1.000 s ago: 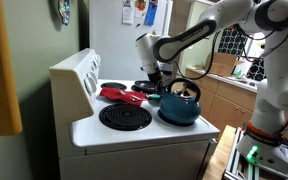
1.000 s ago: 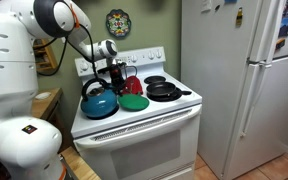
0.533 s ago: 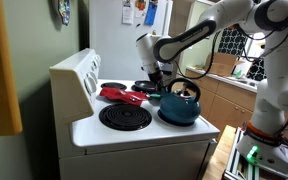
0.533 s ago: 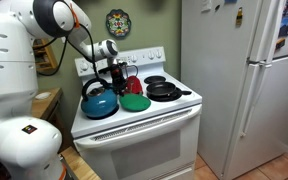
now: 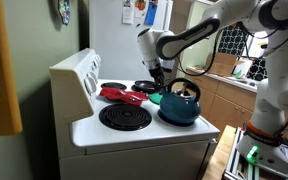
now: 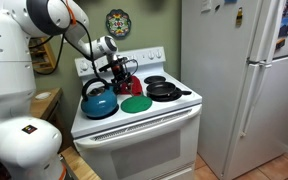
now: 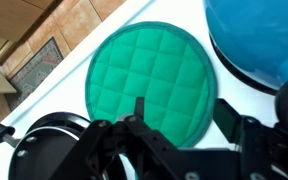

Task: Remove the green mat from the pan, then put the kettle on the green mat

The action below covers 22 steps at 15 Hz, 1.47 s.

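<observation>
Your end effector (image 7: pixel 182 122) hangs above the worktop (image 6: pixel 170 107) with its fingers spread wide and nothing between them. In the wrist view, the green mat (image 7: pixel 152 85) lies flat on the white surface directly below it, out of the pan (image 7: pixel 46 138), which sits just beside the mat's edge. In an exterior view, the kettle (image 6: pixel 99 100) stands on the near left of the mat, close beside it rather than on it. A red flat item (image 5: pixel 117 95) lies farther back.
</observation>
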Each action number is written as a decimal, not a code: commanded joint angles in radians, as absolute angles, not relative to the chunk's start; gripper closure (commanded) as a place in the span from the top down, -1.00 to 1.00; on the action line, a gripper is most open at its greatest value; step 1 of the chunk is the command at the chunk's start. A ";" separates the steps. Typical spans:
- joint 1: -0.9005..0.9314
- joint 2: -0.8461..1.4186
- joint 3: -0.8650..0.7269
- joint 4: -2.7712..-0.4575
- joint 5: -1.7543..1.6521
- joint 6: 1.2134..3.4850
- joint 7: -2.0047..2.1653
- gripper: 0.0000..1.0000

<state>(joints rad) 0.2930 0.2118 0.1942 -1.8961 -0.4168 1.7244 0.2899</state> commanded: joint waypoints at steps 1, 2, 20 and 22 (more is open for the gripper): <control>0.302 0.140 0.191 -1.939 -0.449 1.742 0.424 0.99; 0.305 0.131 0.194 -1.935 -0.450 1.736 0.460 1.00; 0.339 0.058 0.249 -1.918 -0.330 1.961 0.778 1.00; 0.356 0.039 0.277 -1.916 -0.314 1.937 0.808 1.00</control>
<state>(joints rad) 0.3343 0.0907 0.2483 -1.8837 -0.3487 1.9392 0.7502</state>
